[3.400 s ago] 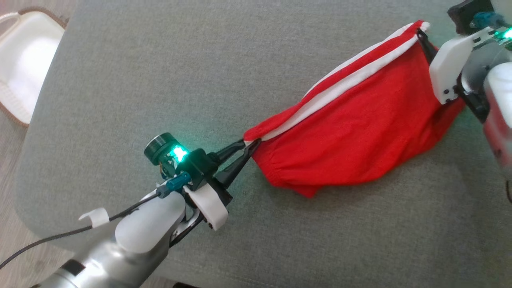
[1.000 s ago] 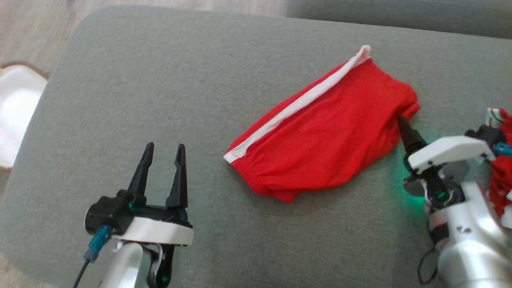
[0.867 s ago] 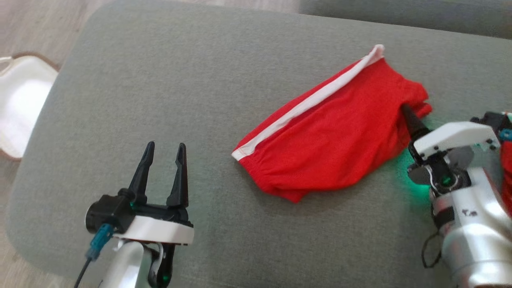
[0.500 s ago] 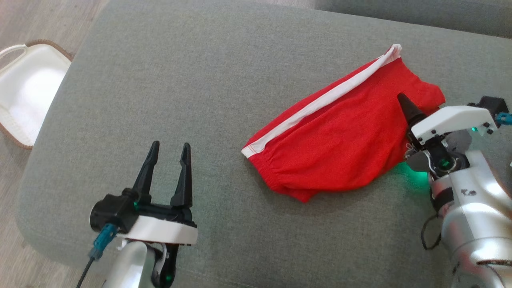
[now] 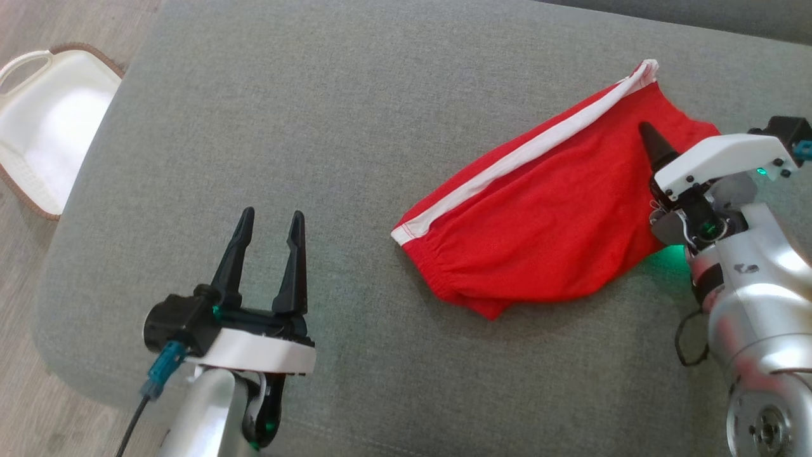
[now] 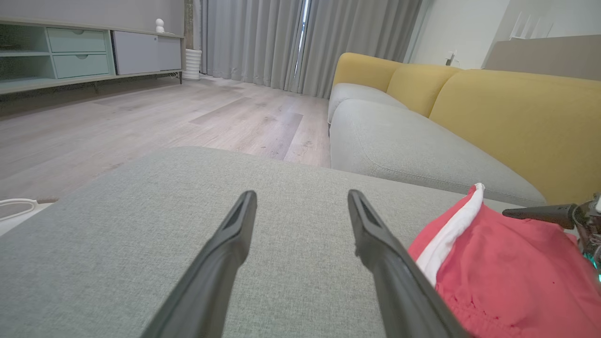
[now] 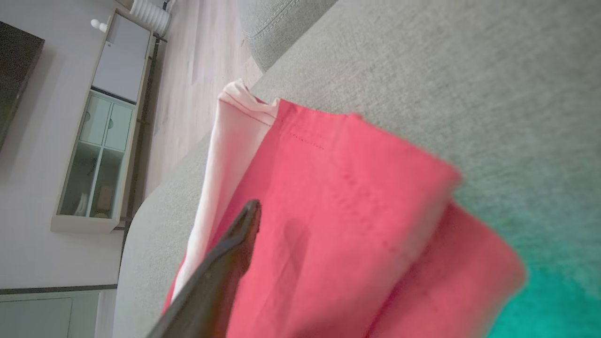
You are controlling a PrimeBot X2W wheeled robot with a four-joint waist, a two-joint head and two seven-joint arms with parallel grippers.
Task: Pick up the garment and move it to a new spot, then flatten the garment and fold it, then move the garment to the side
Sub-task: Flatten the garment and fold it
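Left pincer (image 5: 271, 216) hangs over the bare near-left part of the grey woven-fabric sofa cushion (image 5: 330, 114), its two dark fingers spread wide and holding nothing, well apart from the garment. My right pincer (image 5: 656, 149) is also spread wide and not clamped on anything. One finger lies above the right end of the red knit shorts with the white side stripe (image 5: 545, 216), and the other is hidden, so I cannot tell whether it sits under the cloth. The shorts lie slantwise on the right half of the cushion, stripe edge towards the far side, with a lumpy corner tucked at the near hem. My worry is the right end: if I close there I may catch only the top layer, and any pull would then peel the layers apart instead of flattening them. A hidden finger inside a leg opening could snag and drag the whole piece. Pulling from one end alone, with the left pincer idle, would likely skew it.
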